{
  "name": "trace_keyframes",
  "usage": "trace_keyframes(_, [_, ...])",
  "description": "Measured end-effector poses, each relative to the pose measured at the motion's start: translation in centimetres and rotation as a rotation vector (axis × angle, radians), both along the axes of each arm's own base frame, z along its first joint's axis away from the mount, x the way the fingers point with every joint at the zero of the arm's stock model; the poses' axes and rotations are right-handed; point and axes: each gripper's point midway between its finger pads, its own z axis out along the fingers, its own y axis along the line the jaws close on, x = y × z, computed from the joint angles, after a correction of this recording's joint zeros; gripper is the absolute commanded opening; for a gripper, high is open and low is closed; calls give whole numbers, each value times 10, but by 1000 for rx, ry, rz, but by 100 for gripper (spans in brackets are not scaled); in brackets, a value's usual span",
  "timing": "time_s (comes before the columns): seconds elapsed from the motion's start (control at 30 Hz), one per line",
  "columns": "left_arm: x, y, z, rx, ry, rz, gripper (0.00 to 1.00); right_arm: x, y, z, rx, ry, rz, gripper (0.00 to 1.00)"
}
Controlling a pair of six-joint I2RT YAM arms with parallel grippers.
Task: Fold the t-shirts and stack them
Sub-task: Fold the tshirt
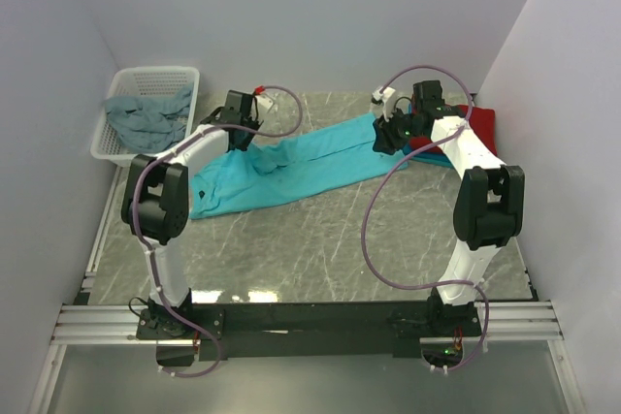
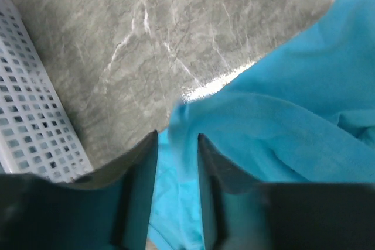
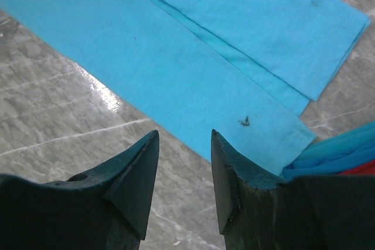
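left and right jaws stand parted over the turquoise t-shirt (image 1: pixel 291 167).

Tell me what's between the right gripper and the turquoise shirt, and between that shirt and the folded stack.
Nothing visible. The right gripper hangs open over the edge of the turquoise shirt; the folded stack lies right beside the shirt's end.

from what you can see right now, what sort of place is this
Probably a robotics lab test cell: two arms bolted to a metal frame at a marble-look table, plain white walls boxing it in, a turquoise t-shirt spread out.
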Motion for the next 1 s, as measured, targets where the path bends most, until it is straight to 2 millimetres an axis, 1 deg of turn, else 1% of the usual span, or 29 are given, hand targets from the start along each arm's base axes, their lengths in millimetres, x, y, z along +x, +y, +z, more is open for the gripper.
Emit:
trace_keyframes(0.03, [1,1,0,-2,-1,11,48,-1,1,0,3,3,3,49])
trace_keyframes(0.07, [2,2,1,-7,-5,25,77,-2,1,0,5,6,6,50])
trace_keyframes(0.13, [4,3,4,-16,-16,53,99,-3,2,0,10,9,14,50])
trace_keyframes(0.23, [7,3,20,-57,-57,97,99,-7,4,-1,12,7,50,50])
trace_keyframes(0.3, [1,4,39,-104,-97,122,99,-12,7,-3,3,-10,99,51])
trace_keyframes(0.33, [-9,5,54,-147,-128,144,99,-18,8,-7,-10,-23,131,56])
trace_keyframes(0.37, [-19,8,69,-198,-163,167,99,-24,8,-11,-21,-31,159,61])
trace_keyframes(0.4, [-34,12,83,-246,-193,193,100,-35,9,-16,-38,-51,203,68])
trace_keyframes(0.43, [-52,16,100,-318,-232,235,99,-49,9,-22,-58,-70,252,80])
trace_keyframes(0.47, [-73,22,124,-421,-295,286,99,-63,11,-26,-70,-92,297,84])
trace_keyframes(0.5, [-85,26,132,-473,-320,312,99,-76,11,-30,-89,-131,347,85])
trace_keyframes(0.53, [-105,32,148,-580,-365,354,99,-85,12,-33,-108,-163,388,85])
trace_keyframes(0.57, [-122,36,154,-661,-390,385,97,-95,12,-36,-132,-191,429,84])
trace_keyframes(0.6, [-138,42,156,-744,-417,422,97,-100,13,-38,-162,-216,468,82])
trace_keyframes(0.63, [-152,44,153,-808,-422,452,94,-100,14,-40,-198,-245,507,81])
trace_keyframes(0.67, [-166,42,145,-892,-411,481,90,-95,16,-42,-239,-275,536,77])
trace_keyframes(0.73, [-187,37,113,-1001,-336,567,87,-83,16,-50,-323,-311,568,74])
trace_keyframes(0.77, [-194,37,96,-1027,-297,614,86,-78,17,-54,-360,-323,576,73])
trace_keyframes(0.8, [-204,37,74,-1053,-241,688,86,-70,17,-61,-410,-334,583,73])
trace_keyframes(0.87, [-218,42,43,-1074,-181,815,84,-59,17,-78,-492,-336,592,71])
trace_keyframes(0.9, [-224,45,32,-1080,-163,876,84,-56,16,-87,-529,-331,599,70])
trace_keyframes(0.93, [-227,47,27,-1087,-155,914,83,-54,15,-92,-557,-326,600,68])
trace_keyframes(1.0, [-230,53,21,-1106,-160,1003,82,-48,12,-104,-613,-313,600,67])
